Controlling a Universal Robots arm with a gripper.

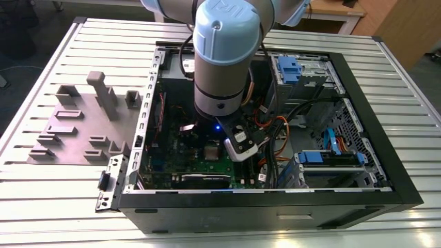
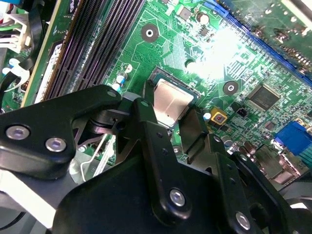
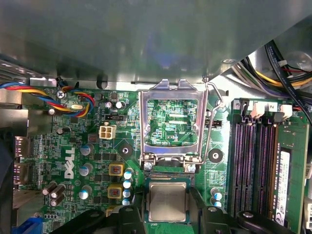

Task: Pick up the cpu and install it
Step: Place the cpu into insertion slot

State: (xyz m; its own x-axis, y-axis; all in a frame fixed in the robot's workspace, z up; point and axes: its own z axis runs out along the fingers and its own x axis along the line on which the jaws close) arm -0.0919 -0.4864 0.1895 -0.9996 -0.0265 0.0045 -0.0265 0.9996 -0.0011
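Gripper fingers clamping cpu over socket; skewed seating would risk damaging it. Exterior view: cables at gripper's 3 o'clock risking snagging.

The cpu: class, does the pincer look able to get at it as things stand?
Probably yes: the pincer hangs directly over the cpu, the socket frame is swung open, and nothing covers it.

Landmark: the cpu. The gripper straddles it and takes up the room on two opposite sides. Just beside a third side, the hinged metal frame lies flipped open, with its wire lever alongside. Capacitors crowd one flank and memory slots run near the other. Opposite the frame, the board carries low parts, then a tall graphics card.
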